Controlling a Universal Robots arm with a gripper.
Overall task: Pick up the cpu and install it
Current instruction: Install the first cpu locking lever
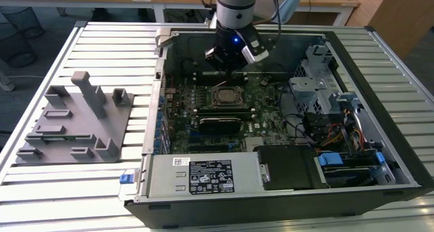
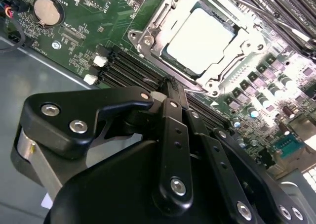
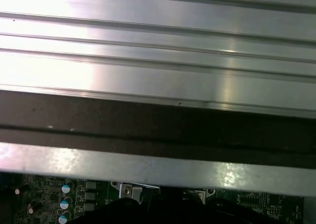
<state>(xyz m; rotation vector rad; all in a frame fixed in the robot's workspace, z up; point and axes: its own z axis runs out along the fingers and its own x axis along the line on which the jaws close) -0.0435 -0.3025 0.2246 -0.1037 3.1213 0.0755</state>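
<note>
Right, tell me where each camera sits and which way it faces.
Exterior view: high off the arm, looking down into the open computer case; shows the arm and gripper.
Second wrist view: behind the gripper, facing the cpu in its socket.
First wrist view: faces the slatted table and case edge.
All views show the motherboard.

Silver cpu (image 2: 200,41) — green motherboard (image 2: 98,16) (black claw (image 2: 170,93))

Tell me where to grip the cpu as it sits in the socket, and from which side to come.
Judging by its pose, come straight down from above. The cpu lies flat in the socket frame, shiny top up, so only the top face is free; the frame seems to crowd its thin edges. The end effector hangs beside the socket, above the memory slots.
</note>
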